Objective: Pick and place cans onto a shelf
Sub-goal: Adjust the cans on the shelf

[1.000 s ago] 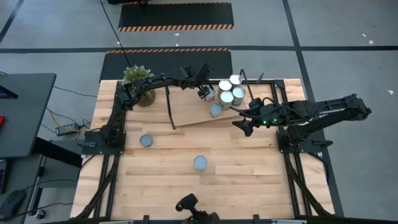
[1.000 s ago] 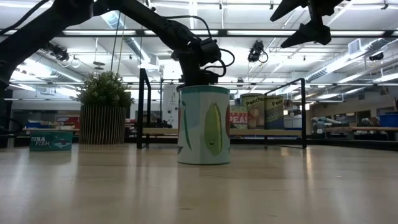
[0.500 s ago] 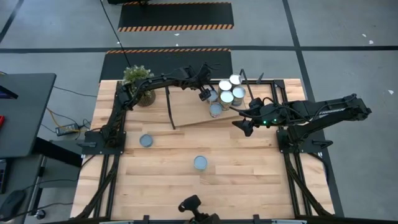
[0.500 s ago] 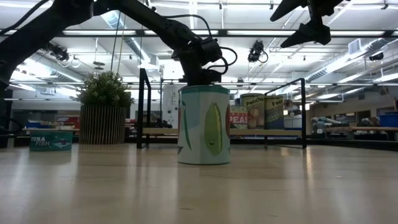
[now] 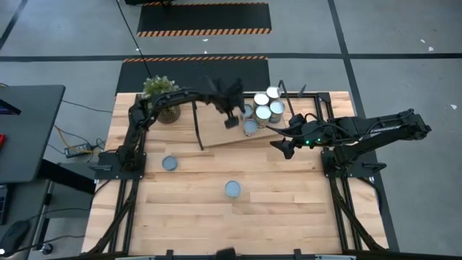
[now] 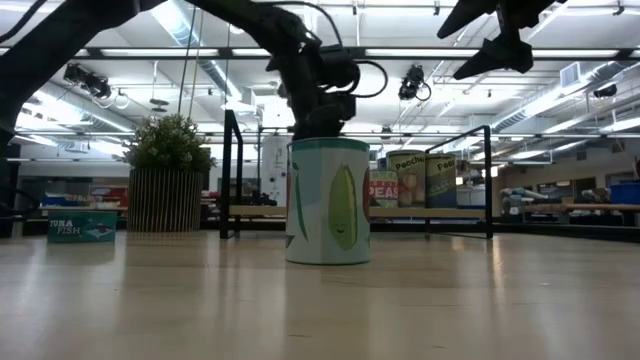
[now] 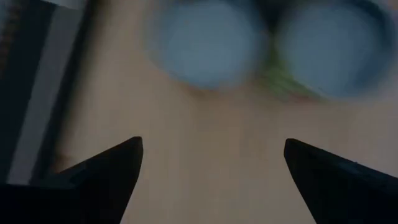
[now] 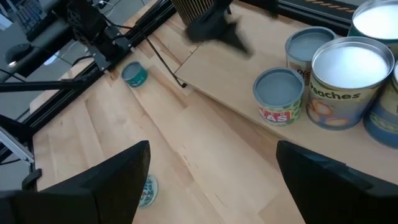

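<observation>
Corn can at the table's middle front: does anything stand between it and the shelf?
Nothing visible does. Bare tabletop lies between the corn can and the shelf; the shelf's left part is free, with cans clustered at its right end.

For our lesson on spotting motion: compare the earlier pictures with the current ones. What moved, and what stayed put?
The open left gripper drew back from the small round metal cans on the tilted plywood shelf, shifting toward the shelf's empty part; it carries nothing. The open right gripper stayed hovering beside the shelf. The shelf cans and the two cans on the table did not move.
</observation>
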Robot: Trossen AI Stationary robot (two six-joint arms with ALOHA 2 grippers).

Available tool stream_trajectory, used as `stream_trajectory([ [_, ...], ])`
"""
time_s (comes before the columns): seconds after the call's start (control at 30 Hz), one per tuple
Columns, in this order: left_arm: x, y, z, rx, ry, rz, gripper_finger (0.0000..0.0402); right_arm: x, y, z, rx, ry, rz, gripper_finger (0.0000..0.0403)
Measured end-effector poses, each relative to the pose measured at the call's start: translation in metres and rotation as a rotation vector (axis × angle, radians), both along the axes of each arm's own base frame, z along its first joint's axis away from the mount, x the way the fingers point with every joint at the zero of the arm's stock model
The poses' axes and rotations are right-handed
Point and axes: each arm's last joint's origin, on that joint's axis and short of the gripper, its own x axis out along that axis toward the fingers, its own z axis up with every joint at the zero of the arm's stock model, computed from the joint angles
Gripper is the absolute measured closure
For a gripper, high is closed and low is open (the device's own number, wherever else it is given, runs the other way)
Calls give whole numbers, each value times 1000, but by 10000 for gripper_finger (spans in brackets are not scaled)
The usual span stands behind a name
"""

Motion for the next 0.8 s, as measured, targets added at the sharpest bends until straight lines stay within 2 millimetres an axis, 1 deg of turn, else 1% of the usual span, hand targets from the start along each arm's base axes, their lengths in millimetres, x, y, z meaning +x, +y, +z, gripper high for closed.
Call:
stream_trajectory([
  [0.07, 3, -18, -4, -30, 48, -51, 6, 0, 0, 0, -9, 3, 6, 47],
  [0.2, 15, -55, -18, -20, 62, -144, 6, 0, 0, 0, -22, 7, 15, 47],
  [0.33, 26, -79, -24, 65, 38, -136, 6, 0, 0, 0, -20, 6, 14, 47],
  [0.4, 29, -82, -25, 145, 37, -94, 6, 0, 0, 0, -18, 5, 15, 47],
  [0.53, 32, -80, -24, 271, 24, 10, 6, 0, 0, 0, -4, 2, 16, 47],
  [0.67, 31, -75, -23, 288, 13, 82, 6, 1, 0, 1, -2, -13, 16, 47],
  [0.8, 31, -73, -23, 273, -7, 106, 6, 1, 0, 2, -1, -20, 16, 47],
])
